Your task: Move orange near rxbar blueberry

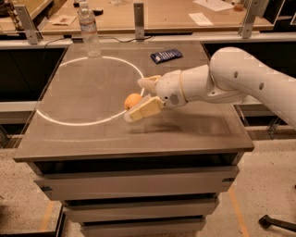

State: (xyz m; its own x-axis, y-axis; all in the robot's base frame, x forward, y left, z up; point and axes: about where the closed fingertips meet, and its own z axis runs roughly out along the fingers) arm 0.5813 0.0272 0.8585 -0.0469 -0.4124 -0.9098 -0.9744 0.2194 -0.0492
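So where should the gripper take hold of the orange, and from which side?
Grip the orange across its middle, coming from the picture's right, where the open gripper sits. It is round, so an off-centre pinch may slip.

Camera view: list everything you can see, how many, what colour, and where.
orange: one, orange, mid-table at the ring's right edge
bar: one, navy, far right part of the table
bottle: one, clear, far left part of the table
ring: one, white, marked on the table's left half
table: one, grey-brown, centre
bench: one, tan, behind the table
arm: one, white, reaching in from the right
claw: one, tan, open, a finger either side of the orange
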